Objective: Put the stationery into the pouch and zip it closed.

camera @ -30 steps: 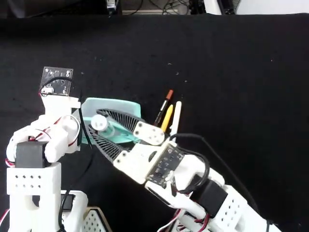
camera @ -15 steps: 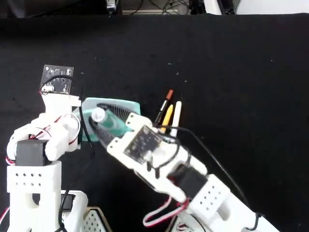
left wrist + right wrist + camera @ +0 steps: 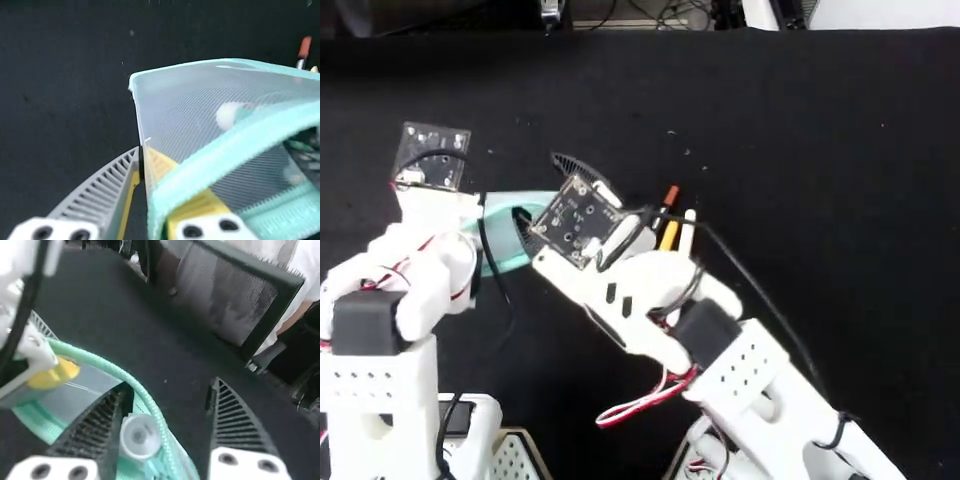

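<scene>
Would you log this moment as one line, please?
left gripper: holds pouch | right gripper: open at pouch mouth | three pens: on table

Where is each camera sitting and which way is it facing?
High view: fixed above, looking down over the black table; both arms show.
Left wrist view: on the left arm, facing the teal mesh pouch clamped in the left end effector.
Right wrist view: on the right arm, facing past the open right end effector toward the pouch rim.
Shared: both wrist views show the white-capped tube in the pouch.

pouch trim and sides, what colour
Mint-green trim with see-through whitish mesh sides on the pouch, clearest in the left wrist view.
</scene>
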Controlling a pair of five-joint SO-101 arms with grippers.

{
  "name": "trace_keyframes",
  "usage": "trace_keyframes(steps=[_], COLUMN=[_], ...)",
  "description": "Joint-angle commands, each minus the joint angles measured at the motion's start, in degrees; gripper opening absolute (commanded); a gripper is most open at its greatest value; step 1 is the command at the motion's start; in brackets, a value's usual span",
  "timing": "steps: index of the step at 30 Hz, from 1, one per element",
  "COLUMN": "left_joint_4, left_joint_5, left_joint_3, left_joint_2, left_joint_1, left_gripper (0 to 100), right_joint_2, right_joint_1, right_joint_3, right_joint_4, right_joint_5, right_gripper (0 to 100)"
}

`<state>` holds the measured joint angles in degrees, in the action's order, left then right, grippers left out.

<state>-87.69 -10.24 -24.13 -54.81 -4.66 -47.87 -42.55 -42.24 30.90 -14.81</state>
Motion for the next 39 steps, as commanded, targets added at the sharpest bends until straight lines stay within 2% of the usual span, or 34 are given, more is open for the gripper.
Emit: trace_keyframes(steps=[1,8,15,19,22,26,32,35,39], left_joint_4=[-3.34,-13.45,-13.10,-13.10,-13.10,-13.10,-13.01,-13.01,-13.01], left_joint_5=[-0.97,-0.62,1.14,0.97,0.97,0.88,0.97,1.14,1.23], left_joint_3=[9.54,25.98,25.19,26.77,28.88,29.67,29.67,29.67,29.23], left_joint_2=[3.78,17.23,28.40,35.69,39.38,42.11,43.52,43.43,43.52], left_joint_1=[-0.40,1.36,2.15,0.40,-1.80,-3.38,-3.21,-3.12,-1.63], left_gripper=[3,3,3,3,3,3,3,3,3], right_joint_2=[-0.92,-4.44,-2.68,0.04,-0.31,-1.54,4.97,14.20,29.93], right_joint_1=[2.64,2.64,2.99,4.31,8.88,20.40,35.43,38.95,39.12], right_joint_3=[8.75,13.76,13.41,15.60,18.68,21.23,12.44,8.57,9.63], right_joint_4=[4.84,16.00,17.76,17.58,18.11,22.95,26.02,24.70,22.51], right_joint_5=[0.00,0.00,0.00,0.09,0.00,0.35,3.60,5.71,7.65], right_gripper=[21.6,21.3,21.5,21.6,21.3,21.2,21.1,21.1,21.1])
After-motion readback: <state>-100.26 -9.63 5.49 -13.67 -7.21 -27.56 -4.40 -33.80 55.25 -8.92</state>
